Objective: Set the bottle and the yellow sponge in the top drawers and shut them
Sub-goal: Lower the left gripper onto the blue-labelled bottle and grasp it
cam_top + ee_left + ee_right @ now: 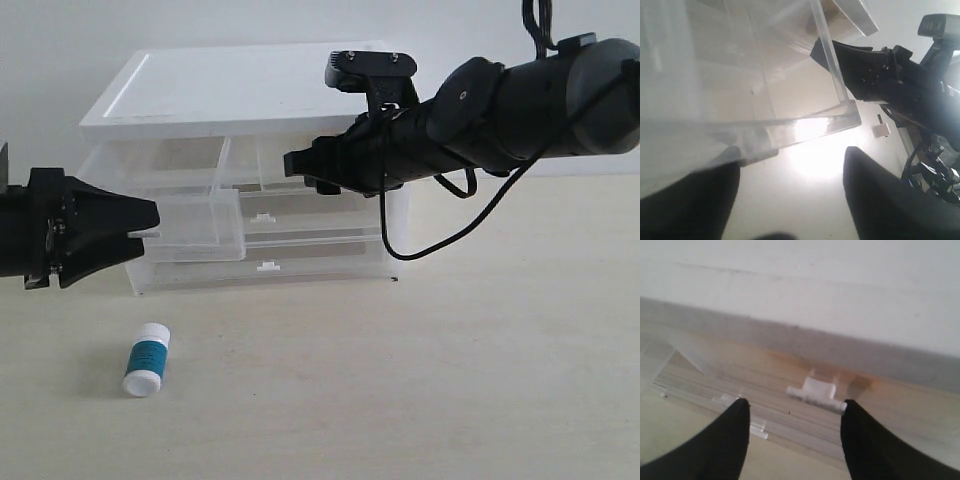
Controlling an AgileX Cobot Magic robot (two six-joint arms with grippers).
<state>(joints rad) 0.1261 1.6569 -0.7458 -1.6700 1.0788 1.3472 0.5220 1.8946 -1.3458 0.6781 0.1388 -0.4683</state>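
The bottle lies on its side on the table, in front of the cabinet and left of centre, touched by neither gripper. The left top drawer is pulled far out. My left gripper is open just beside its front corner, holding nothing. The right top drawer sits in the cabinet. My right gripper is open at its front, its fingers on either side of the white tab handle. The yellow sponge does not show plainly; a faint orange tint lies behind that drawer front.
The white-topped cabinet stands at the back of the table against the wall. Below the top row are two full-width drawers, both pushed in. The right arm reaches across the cabinet's right half, with a cable hanging under it.
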